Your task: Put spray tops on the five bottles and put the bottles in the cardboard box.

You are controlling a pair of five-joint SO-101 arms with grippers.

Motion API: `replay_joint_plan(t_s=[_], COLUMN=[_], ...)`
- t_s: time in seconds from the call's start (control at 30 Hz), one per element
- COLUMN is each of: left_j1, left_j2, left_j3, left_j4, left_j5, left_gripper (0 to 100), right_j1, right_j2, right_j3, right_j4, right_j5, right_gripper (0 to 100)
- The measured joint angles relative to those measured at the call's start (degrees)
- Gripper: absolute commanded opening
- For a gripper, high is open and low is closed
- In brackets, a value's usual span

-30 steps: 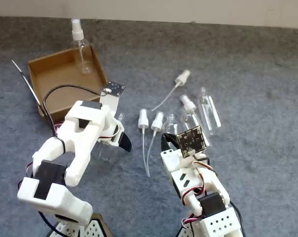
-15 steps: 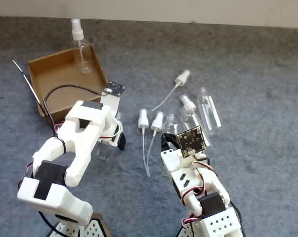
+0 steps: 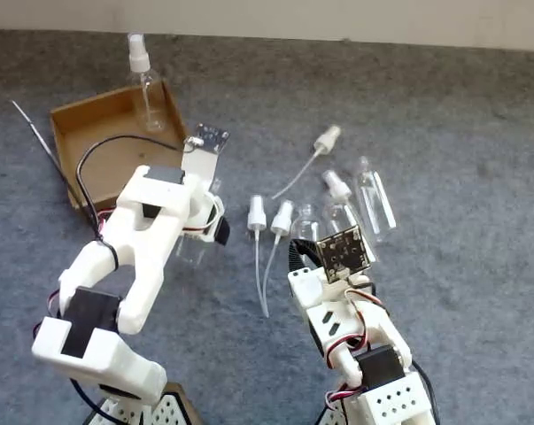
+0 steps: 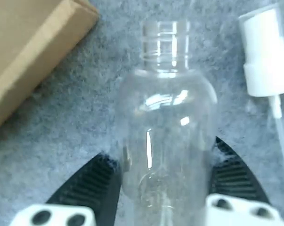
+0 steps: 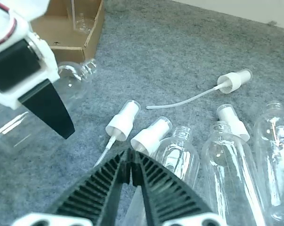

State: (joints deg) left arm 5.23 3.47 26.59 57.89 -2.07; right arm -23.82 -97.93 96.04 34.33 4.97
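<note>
Nearest, right gripper [image 5: 131, 157]: ribbed black fingers pressed together with nothing between, tips just short of two white spray tops.

A little farther and to the left, left gripper [image 4: 161, 157]: ribbed black fingers spread around the belly of a clear, smooth, round-shouldered bottle [image 4: 167, 103], clamping it on both sides. Threaded neck uncapped, pointing toward the box and just off its near corner. Not to be told whether lifted off the carpet [image 3: 452, 133], grey and felt-like.

Narrow strip of carpet between that bottle and the two tops [image 3: 257, 211] [image 3: 283, 215], side by side, thin tubes trailing back toward the arms.

Just right of those, three clear bottles lying close together: an open-necked one [image 3: 306, 215], a second [image 3: 342, 217] with a white top [image 3: 336, 184] at its neck, fitted or merely touching unclear, and a third [image 3: 374, 197].

Beyond, far top [image 3: 327, 139], with a curved tube sweeping toward the pair. Wide band of carpet from there to the box's right wall.

Farthest left, box [image 3: 103, 142]: brown cardboard, shallow, straight-edged, open. Capped bottle [image 3: 148, 93] upright in its far corner.
</note>
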Motion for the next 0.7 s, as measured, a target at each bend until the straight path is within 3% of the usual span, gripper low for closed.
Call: replay_joint_plan(t_s=[0.47, 0.7], left_j1=[0.0, 0.0], left_j2=[-25.14, -39.38], left_j3=[-0.09, 8.97], left_j4=[9.58, 9.85], left_j5=[0.0, 0.0], left_gripper=[18, 18], right_j1=[0.0, 0.0], right_j2=[0.0, 0.0], right_j3=[0.0, 0.0], right_j4=[0.0, 0.0], right_j5=[0.0, 0.0], right_gripper=[0.4, 1.0])
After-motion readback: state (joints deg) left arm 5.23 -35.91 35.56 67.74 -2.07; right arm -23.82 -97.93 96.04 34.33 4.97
